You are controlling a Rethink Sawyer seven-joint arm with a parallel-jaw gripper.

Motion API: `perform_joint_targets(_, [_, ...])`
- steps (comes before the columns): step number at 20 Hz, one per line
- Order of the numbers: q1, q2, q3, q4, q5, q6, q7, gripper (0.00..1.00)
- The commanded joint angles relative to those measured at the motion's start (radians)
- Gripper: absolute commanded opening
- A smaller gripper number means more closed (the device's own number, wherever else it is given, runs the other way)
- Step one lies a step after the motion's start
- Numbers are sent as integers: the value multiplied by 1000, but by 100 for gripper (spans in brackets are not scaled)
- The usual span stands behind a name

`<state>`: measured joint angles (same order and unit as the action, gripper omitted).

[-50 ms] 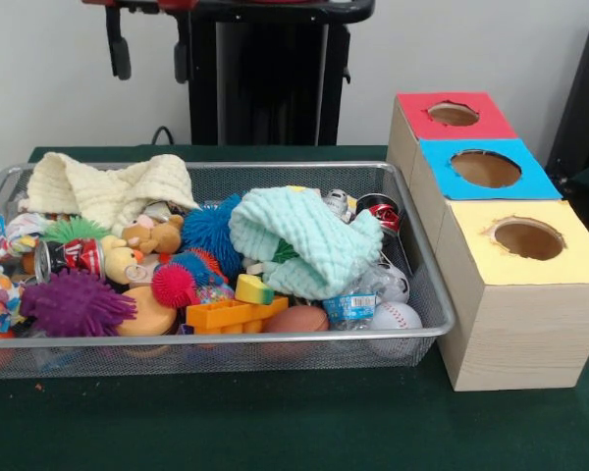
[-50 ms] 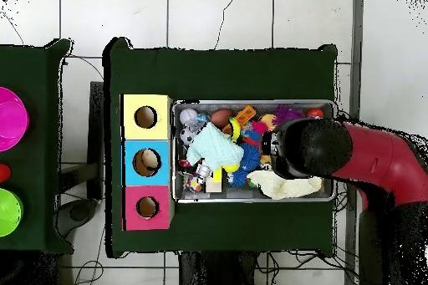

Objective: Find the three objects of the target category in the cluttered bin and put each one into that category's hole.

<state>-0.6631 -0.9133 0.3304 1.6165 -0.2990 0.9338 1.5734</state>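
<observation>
The claw (image 1: 149,49) is hanging spread open at 11 o'clock above the bin (image 1: 275,345); targets are sitting buried under cloths (image 1: 309,240), so it's probably grabbing fabric instead.

Your mesh bin (image 1: 427,324) sits on the green desk (image 1: 275,422), heaped full. On top: mint cloth (image 1: 304,240), cream cloth (image 1: 108,186), purple spiky ball (image 1: 74,302), blue spiky ball (image 1: 211,228), pink spiky ball (image 1: 175,286). Front right has a baseball (image 1: 397,316) and a brown football (image 1: 296,320); a soda can (image 1: 71,257) lies on its side at left. Touching the bin's right side you have three boxes in a row, each with a round top hole: red box (image 1: 452,116) farthest, blue box (image 1: 483,169) middle, yellow box (image 1: 526,240) nearest.
</observation>
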Motion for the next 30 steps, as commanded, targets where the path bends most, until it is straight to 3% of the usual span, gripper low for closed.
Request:
perform_joint_targets(1, [-18,141,-28,56,-59,-227,102,100])
perform_joint_targets(4, [-26,190,-32,50,-102,-347,92,100])
perform_joint_targets(9, [-45,252,-48,36,-127,-413,56,100])
perform_joint_targets(14, [-59,312,-69,-12,-174,-394,-23,100])
perform_joint_targets(16, [-61,320,-80,-66,-220,-333,-98,100])
perform_joint_targets(20, [-110,375,-34,-192,-282,-260,-248,100])
perform_joint_targets(22, [-139,400,-12,-233,-307,-259,-278,100])
perform_joint_targets(30, [-232,448,70,-299,-373,-255,-371,100])
